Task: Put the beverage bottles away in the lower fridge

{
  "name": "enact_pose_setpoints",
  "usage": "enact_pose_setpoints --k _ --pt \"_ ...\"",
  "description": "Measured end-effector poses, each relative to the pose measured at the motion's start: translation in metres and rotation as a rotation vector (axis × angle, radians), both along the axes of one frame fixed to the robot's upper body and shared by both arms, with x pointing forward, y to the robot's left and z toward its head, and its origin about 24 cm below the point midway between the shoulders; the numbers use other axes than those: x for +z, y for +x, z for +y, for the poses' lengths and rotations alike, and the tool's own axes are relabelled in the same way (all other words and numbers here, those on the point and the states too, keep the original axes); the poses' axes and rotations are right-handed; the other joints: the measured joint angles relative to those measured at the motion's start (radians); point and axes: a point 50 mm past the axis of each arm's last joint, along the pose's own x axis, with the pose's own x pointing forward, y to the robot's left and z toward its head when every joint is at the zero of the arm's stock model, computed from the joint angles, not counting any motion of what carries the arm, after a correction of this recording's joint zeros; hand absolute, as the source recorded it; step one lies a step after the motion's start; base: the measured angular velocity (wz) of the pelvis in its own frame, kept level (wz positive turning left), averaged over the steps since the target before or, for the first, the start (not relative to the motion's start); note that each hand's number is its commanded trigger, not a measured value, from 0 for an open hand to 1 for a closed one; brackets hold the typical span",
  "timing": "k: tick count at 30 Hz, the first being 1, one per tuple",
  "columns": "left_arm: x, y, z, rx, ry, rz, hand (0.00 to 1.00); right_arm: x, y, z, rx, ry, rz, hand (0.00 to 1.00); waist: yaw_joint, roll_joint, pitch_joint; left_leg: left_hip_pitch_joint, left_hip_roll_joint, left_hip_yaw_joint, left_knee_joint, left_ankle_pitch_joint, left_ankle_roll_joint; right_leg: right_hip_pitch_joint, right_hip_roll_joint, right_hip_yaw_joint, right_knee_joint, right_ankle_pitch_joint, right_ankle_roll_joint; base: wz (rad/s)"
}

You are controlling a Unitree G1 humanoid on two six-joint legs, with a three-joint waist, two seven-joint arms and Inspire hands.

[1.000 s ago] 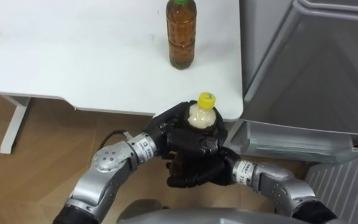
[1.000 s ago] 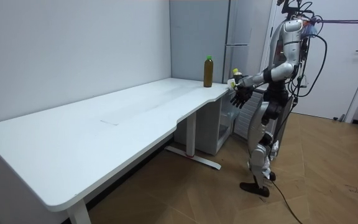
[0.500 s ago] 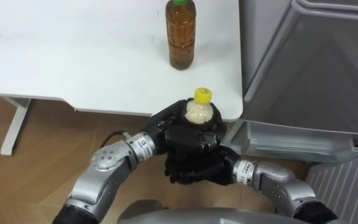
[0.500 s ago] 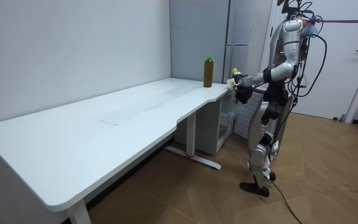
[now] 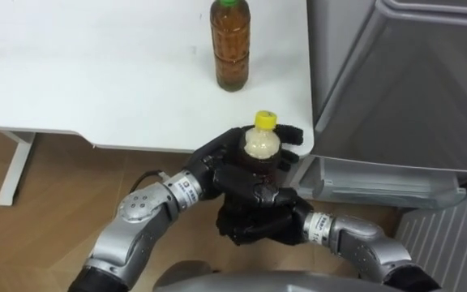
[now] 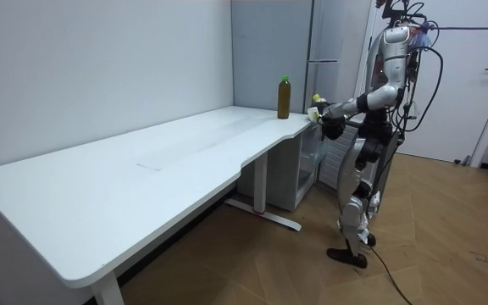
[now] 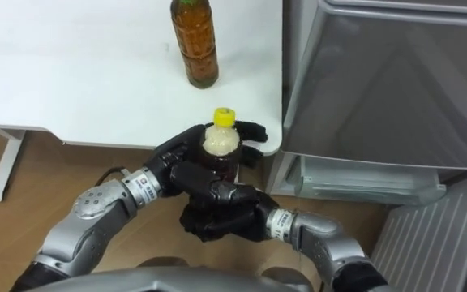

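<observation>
We are standing at the near corner of the table (image 5: 96,73), the one next to the fridge (image 5: 404,97). We are holding the yellow-capped bottle (image 5: 260,146) upright just off that corner's edge, over the floor (image 5: 39,211) rather than on the tabletop. Our left hand (image 5: 221,158) is opening behind the bottle on the table's side, fingers straightening away from its body. Our right hand (image 5: 254,221) is cupping it from below and in front, fingers and thumb curled round its lower part. The green-capped bottle (image 5: 229,45) is standing upright on the table, back from the near edge and close to the edge facing the fridge, well apart from our hands. A narrow gap is showing between that table edge and the fridge. In the room view, open floor is lying behind us, away from the table.
</observation>
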Motion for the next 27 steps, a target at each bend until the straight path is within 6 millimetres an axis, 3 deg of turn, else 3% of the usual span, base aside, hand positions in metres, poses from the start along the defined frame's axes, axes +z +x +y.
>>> enact_pose_setpoints --k 6,9,14,17,21,27 --pt "0.006 0.003 0.000 0.000 -0.006 -0.028 0.00 0.002 0.001 0.001 -0.007 0.027 0.000 1.00 -0.001 -0.001 0.0007 -0.004 0.000 0.000 0.000 0.000 0.000 -0.001 -0.001 -0.007 -0.001 0.000 0.000 0.00" --pt "0.023 0.009 0.002 0.012 -0.019 -0.105 0.00 0.003 0.002 0.000 -0.021 0.051 -0.002 1.00 0.004 -0.001 0.0008 -0.004 0.000 0.003 -0.002 0.000 0.000 -0.001 -0.001 0.000 -0.001 0.000 0.000 0.00" --pt "0.073 0.020 0.003 0.036 -0.085 -0.340 0.00 -0.001 -0.004 -0.005 -0.039 0.041 0.030 1.00 0.010 -0.001 0.0013 0.009 0.000 0.007 -0.002 0.000 0.000 0.003 -0.001 0.002 -0.002 0.000 0.000 0.00" --pt "0.092 0.022 -0.001 0.025 -0.114 -0.420 0.00 -0.003 -0.008 -0.006 -0.030 0.027 0.049 1.00 0.012 0.003 0.0036 0.009 0.000 0.006 -0.003 0.000 0.000 0.004 -0.001 0.003 -0.002 0.000 0.000 0.00" --pt "0.103 0.025 -0.005 0.023 -0.135 -0.465 0.00 -0.004 -0.008 -0.008 -0.021 0.005 0.057 1.00 0.012 0.012 0.0080 0.006 0.000 0.005 -0.003 0.000 0.000 0.004 -0.001 0.003 -0.001 0.000 0.000 0.00" --pt "0.117 0.028 -0.008 0.013 -0.166 -0.524 0.00 -0.006 -0.009 -0.008 -0.032 -0.003 0.067 1.00 0.010 0.027 0.0043 0.015 0.000 0.000 -0.003 0.000 0.000 0.017 -0.001 -0.003 -0.002 0.000 0.000 0.01"
